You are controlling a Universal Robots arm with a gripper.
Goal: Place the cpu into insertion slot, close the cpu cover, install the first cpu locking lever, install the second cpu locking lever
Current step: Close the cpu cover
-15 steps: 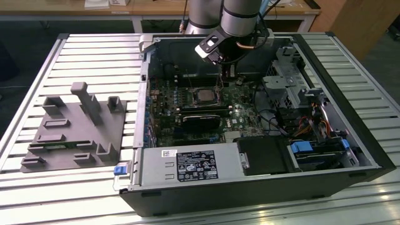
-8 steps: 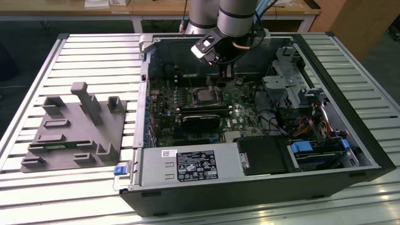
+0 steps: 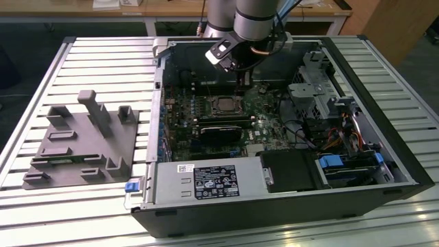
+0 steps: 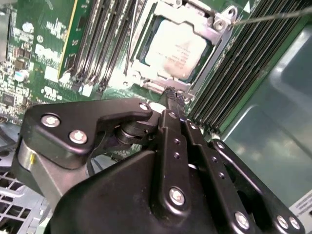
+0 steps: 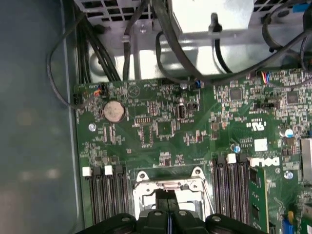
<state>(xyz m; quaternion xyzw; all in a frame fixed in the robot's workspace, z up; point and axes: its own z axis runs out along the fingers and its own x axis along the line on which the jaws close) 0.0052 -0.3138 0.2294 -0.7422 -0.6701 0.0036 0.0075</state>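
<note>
Flanking the cpu [image 4: 178, 46], memory slots [image 4: 105, 44]; pincer [image 4: 175, 100] hovers close.

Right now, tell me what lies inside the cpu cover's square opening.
In the second wrist view the cpu fills the opening of the cpu cover, pale metal face up. The socket beneath it is covered, and the shut pincer overlaps one edge of the cover.
</note>
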